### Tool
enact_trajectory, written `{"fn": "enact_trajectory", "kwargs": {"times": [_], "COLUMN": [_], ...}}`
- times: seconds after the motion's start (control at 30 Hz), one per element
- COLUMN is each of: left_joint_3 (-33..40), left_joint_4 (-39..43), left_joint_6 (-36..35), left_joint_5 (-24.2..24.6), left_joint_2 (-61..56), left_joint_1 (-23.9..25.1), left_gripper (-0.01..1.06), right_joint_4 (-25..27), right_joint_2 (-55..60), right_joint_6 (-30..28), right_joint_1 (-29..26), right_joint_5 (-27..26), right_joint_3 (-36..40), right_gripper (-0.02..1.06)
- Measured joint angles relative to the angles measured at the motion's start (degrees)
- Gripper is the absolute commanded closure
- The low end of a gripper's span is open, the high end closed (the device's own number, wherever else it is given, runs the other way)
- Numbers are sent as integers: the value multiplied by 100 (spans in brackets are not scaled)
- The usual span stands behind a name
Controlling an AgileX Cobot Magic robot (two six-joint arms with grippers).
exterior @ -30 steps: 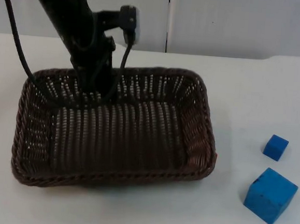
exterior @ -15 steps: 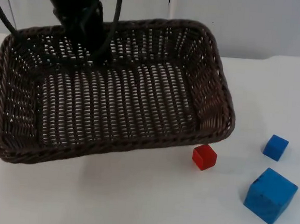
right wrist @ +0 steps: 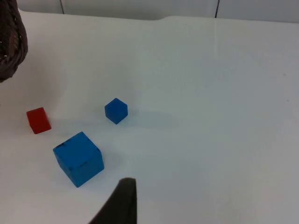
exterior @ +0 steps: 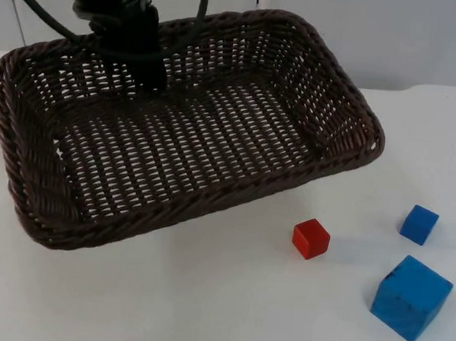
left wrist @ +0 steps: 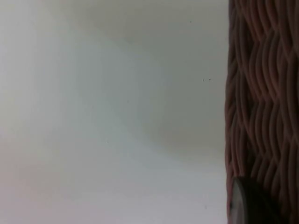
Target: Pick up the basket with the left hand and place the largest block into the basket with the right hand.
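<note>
Left gripper (exterior: 145,73) clamped on basket (exterior: 184,127) far rim, basket airborne, tilted, mouth open for your drop. Large blue block (exterior: 411,298) right of basket, on table right of red cube (exterior: 310,239). Right gripper (right wrist: 122,205) not yet above block; fingers, cannot tell.

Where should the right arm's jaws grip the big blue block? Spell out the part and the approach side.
Probably from straight above, jaws across two opposite side faces of the large blue block. It sits flat on the table with its top face showing, apart from the small blue block and red block, so its sides look reachable.
</note>
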Motion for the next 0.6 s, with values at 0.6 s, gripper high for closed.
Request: {"fn": "enact_trajectory", "kwargs": {"times": [0.6], "left_joint_3": [0], "left_joint_4": [0], "left_joint_6": [-1397], "left_joint_5": [21], "left_joint_2": [-22], "left_joint_1": [0], "left_gripper": [105], "right_joint_4": [9], "right_joint_2": [0], "right_joint_6": [0], "right_joint_1": [0], "right_joint_5": [0], "right_joint_3": [0], "right_gripper": [-1]}}
